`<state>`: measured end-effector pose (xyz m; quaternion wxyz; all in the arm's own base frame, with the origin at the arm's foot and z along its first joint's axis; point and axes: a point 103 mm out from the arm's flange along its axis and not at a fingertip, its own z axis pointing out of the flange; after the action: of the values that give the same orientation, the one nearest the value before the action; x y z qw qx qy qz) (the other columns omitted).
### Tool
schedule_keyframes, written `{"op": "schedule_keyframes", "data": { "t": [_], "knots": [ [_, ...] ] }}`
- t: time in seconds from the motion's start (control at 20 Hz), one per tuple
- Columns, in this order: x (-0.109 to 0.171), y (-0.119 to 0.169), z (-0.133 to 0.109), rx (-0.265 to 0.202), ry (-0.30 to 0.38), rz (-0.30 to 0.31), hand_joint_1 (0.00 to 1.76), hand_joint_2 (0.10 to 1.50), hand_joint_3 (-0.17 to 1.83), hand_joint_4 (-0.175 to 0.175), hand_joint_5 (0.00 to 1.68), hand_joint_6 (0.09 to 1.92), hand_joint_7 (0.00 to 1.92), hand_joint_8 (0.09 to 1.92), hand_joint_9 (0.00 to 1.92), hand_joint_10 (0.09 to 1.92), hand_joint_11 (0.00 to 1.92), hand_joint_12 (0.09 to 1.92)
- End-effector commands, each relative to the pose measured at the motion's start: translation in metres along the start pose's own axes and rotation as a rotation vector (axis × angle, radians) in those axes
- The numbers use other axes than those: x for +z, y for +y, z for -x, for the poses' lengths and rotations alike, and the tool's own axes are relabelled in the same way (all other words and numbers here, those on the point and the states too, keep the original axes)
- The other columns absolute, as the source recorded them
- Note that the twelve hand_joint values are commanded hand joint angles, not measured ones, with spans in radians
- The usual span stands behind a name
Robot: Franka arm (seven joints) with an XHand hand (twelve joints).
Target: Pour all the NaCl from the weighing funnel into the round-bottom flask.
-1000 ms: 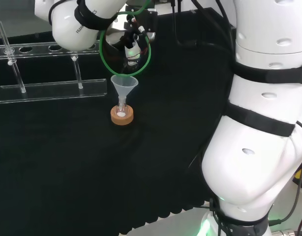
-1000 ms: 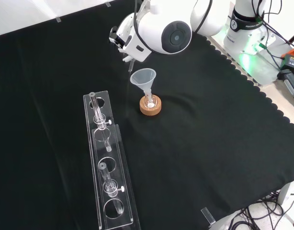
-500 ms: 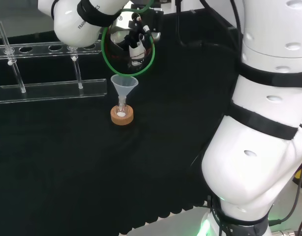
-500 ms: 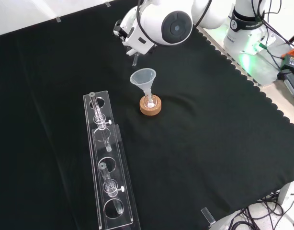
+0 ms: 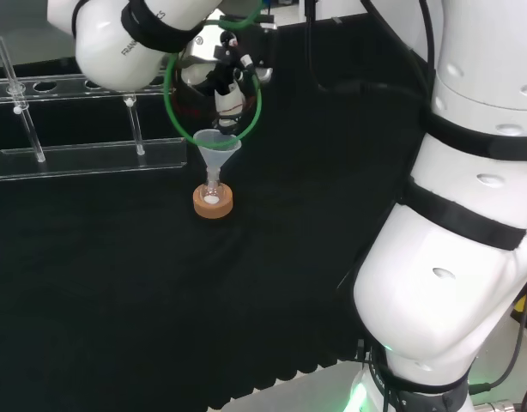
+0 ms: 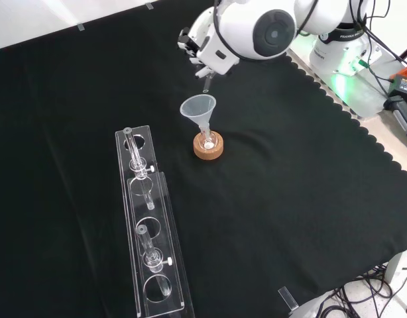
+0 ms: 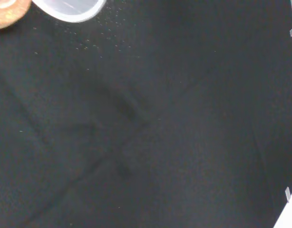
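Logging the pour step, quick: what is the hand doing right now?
Hand: fingers shut on a small clear tube-like piece, held above the funnel.

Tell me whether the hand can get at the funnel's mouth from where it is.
Probably yes: the hand hangs just above the funnel on the flask, with nothing between them.

- in the front view, the funnel stands in the flask on the cork ring, upper centre.
- the rack lies at lower left.
- the hand hangs above the funnel.
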<state>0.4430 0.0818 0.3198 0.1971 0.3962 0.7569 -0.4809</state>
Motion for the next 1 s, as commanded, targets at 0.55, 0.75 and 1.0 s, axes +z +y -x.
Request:
{"op": "schedule_keyframes", "data": {
  "t": [0.55, 0.75, 1.0],
  "knots": [
    [0.011, -0.015, 0.016, 0.075, 0.061, 0.109, 0.77, 1.03, 0.51, 0.175, 1.21, 1.85, 1.46, 1.48, 1.60, 0.92, 1.54, 0.76],
    [0.041, -0.034, 0.057, 0.163, 0.154, 0.230, 0.77, 1.03, 0.51, 0.175, 1.21, 1.85, 1.47, 1.48, 1.60, 0.92, 1.54, 0.76],
    [0.064, -0.044, 0.090, 0.238, 0.241, 0.315, 0.77, 1.03, 0.51, 0.175, 1.21, 1.85, 1.47, 1.48, 1.60, 0.92, 1.54, 0.75]
  ]
}}
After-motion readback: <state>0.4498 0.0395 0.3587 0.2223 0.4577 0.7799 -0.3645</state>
